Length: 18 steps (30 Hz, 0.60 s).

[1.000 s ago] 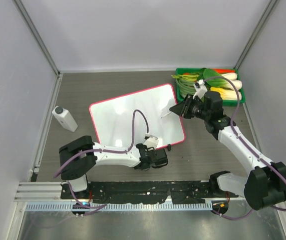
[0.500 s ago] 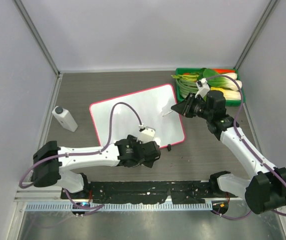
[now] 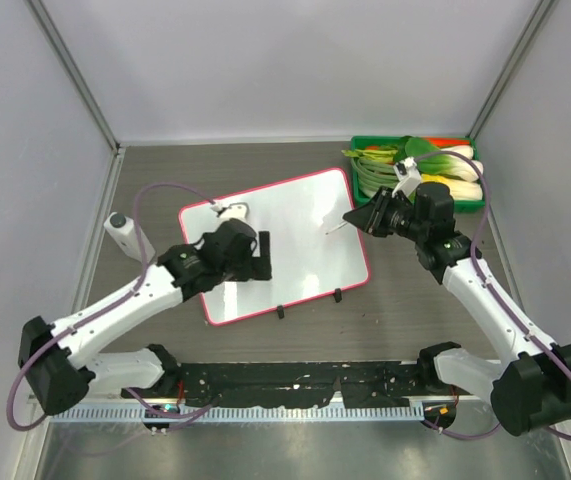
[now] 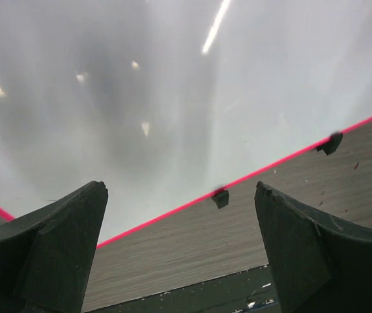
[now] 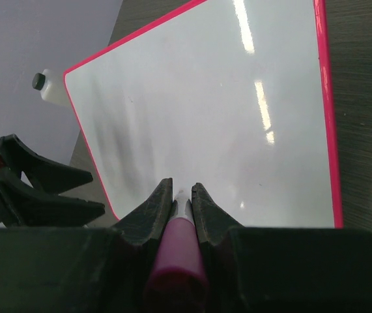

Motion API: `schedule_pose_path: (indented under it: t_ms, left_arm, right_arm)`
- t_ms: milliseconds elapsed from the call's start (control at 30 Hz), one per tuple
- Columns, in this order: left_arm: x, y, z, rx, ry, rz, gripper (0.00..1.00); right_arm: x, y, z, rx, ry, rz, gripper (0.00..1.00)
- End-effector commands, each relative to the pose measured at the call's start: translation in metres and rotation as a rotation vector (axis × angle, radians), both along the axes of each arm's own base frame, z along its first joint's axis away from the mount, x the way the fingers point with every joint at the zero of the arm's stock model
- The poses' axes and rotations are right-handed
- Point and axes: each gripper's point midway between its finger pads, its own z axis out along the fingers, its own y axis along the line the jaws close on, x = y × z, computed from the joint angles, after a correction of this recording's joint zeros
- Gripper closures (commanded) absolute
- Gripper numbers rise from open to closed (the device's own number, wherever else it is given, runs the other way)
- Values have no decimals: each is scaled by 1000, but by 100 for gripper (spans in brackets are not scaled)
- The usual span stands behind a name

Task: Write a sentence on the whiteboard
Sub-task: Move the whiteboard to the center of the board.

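The left pincer [image 3: 262, 256] hangs wide apart over the near left part of the whiteboard [image 3: 305, 205], which lies crooked in the middle of the desk [image 3: 385, 312]. Farther back, the right pincer [image 3: 351, 218] is clamped on the pen [image 3: 333, 228]. Best touch the tip down softly.

Plain pale walls [image 3: 295, 60] w/ metal corner posts [image 3: 75, 75] on 3 sides of dark wood-grain tabletop [image 3: 165, 170].

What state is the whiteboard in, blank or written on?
Blank where visible: the whiteboard shows only glare, no strokes, in every view.
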Motion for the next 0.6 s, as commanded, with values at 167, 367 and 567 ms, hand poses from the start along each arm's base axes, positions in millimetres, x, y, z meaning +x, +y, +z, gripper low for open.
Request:
schedule_pose_path:
  t_ms: [167, 367, 567]
  left_arm:
    - [9, 106, 19, -28, 14, 313, 2]
    - [3, 145, 7, -96, 84, 476, 4]
    - [6, 133, -15, -268, 166, 446, 5]
  right_arm:
    - [-3, 0, 45, 30, -122, 19, 99]
    - [-5, 2, 46, 39, -124, 25, 98]
    - [-8, 10, 54, 90, -122, 70, 99]
